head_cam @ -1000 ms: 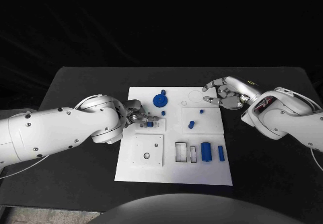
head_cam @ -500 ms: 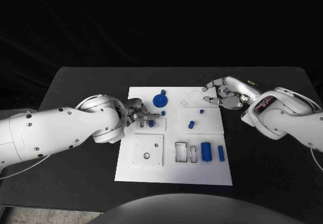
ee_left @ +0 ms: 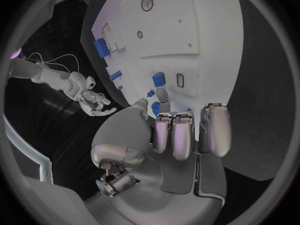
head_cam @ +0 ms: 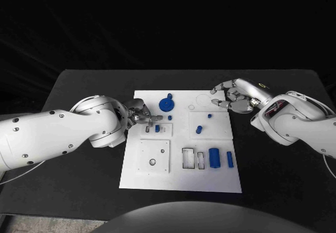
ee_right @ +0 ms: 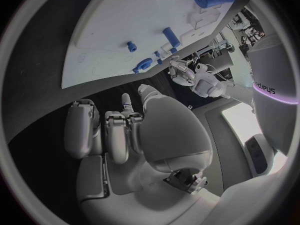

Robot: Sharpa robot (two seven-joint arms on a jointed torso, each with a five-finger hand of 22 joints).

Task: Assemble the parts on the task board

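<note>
White task board [head_cam: 178,179] lying mid-table, blue parts scattered across it. Hovering empty at its left edge, left hand [head_cam: 142,116], fingers loosely apart beside small blue block [head_cam: 157,128], seemingly just seated. Waiting at far corner, right hand [head_cam: 234,97], curled, empty.

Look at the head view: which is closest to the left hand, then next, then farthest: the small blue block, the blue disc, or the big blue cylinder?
From the left hand:
1. Small blue block, right beside the fingers.
2. Blue disc, at the board's far end.
3. Big blue cylinder, toward the board's near right end.
</note>
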